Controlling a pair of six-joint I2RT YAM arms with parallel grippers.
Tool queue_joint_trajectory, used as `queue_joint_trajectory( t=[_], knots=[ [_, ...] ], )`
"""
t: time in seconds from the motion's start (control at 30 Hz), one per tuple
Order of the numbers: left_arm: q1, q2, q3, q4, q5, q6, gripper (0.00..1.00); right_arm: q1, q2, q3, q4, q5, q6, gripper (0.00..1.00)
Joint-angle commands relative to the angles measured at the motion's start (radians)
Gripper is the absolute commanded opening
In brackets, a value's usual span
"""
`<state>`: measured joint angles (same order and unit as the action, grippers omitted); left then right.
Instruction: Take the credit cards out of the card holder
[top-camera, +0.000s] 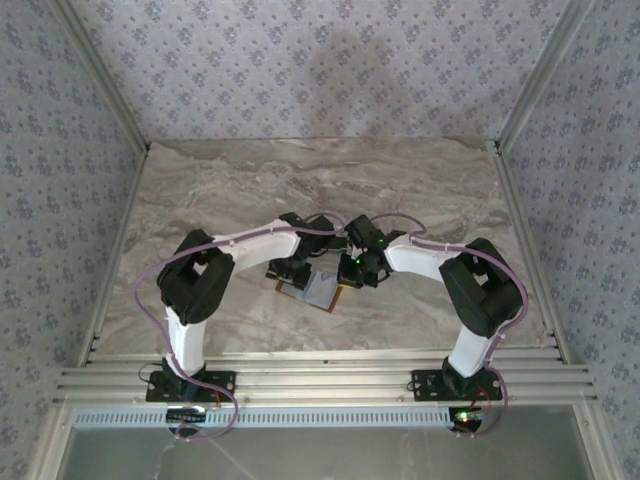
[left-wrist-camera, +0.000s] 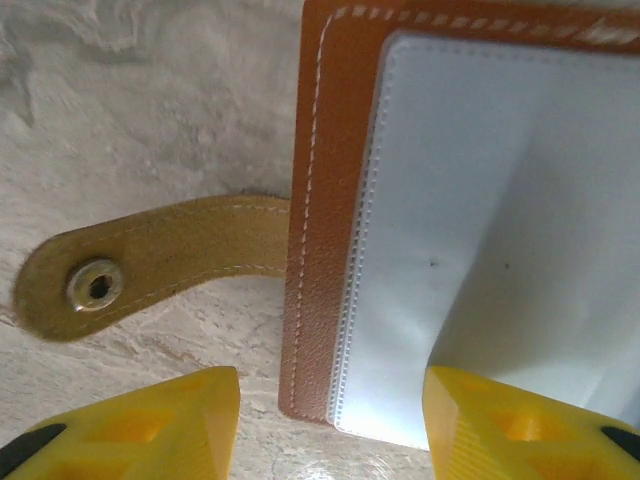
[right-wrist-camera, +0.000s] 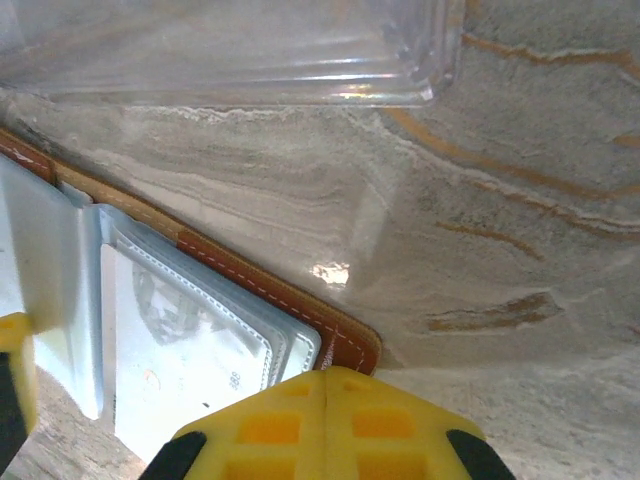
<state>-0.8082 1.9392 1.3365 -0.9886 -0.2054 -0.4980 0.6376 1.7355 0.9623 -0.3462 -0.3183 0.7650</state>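
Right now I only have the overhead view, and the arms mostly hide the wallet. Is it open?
Observer: Yes. In the left wrist view the wallet lies open, pale lining up, its snap strap flat on the table.
Operator: Any card inside?
Observer: The right wrist view shows a whitish card in a see-through pocket.
Operator: And the right gripper?
Observer: The right gripper is shut, close to the wallet's corner in that view.
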Motion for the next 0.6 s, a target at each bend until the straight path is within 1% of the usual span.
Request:
queue_joint_trajectory(
  t=[0.0, 0.13, 0.33, 0.5, 0.57],
  knots=[
    [-0.001, 0.007, -0.042, 0.007, 0.056, 0.029, 0.49, 0.013, 0.011, 0.039, -0.031, 0.004, -0.03, 0.02],
    [-0.003, -0.022, -0.101, 0.031, 0.102, 0.02, 0.46, 0.022, 0.027, 0.062, -0.037, -0.004, -0.05, 0.02],
    [-0.006, -0.119, -0.18, 0.06, 0.164, -0.018, 0.44, 0.03, 0.039, 0.086, -0.038, -0.021, -0.074, 0.03],
    [-0.006, -0.166, -0.189, 0.087, 0.242, -0.029, 0.41, 0.034, 0.044, 0.112, -0.065, -0.017, -0.099, 0.04],
    [-0.005, -0.184, -0.179, 0.09, 0.262, -0.028, 0.41, 0.034, 0.029, 0.116, -0.081, -0.002, -0.102, 0.06]
  ],
)
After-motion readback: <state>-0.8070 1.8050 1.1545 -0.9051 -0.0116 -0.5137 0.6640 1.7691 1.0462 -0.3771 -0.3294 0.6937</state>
